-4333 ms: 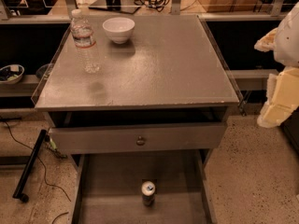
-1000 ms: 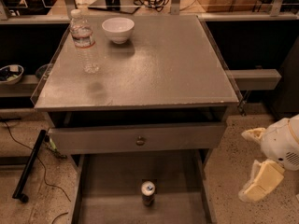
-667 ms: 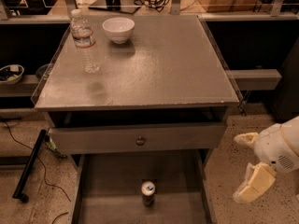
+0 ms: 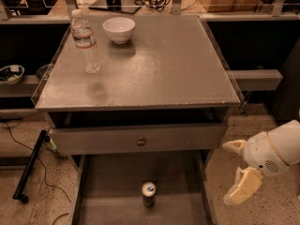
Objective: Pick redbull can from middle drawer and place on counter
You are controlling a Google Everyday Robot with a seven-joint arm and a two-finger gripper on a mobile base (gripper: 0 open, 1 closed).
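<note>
Counter [image 4: 164, 64] above, redbull can [image 4: 148, 193] upright in middle drawer [image 4: 108, 191]; tool [image 4: 230, 173], fingers spread, right of drawer: centre over can before descending.

Counter [image 4: 164, 69]: flat grey, faint sheen, pale worn specks along the front edge. Middle drawer [image 4: 108, 191]: grey-brown floor, no pattern. Redbull can [image 4: 148, 193]: silver top, dark body. Bowl [image 4: 119, 29]: white. Water bottle [image 4: 85, 41]: clear, white cap, pale label with a reddish band. Knobbed drawer front [image 4: 93, 139]: grey, dull metal knob. Gripper [image 4: 236, 168], low at right beside the middle drawer: cream-yellow fingers, white housing. Floor [image 4: 267, 210]: beige, speckled.
</note>
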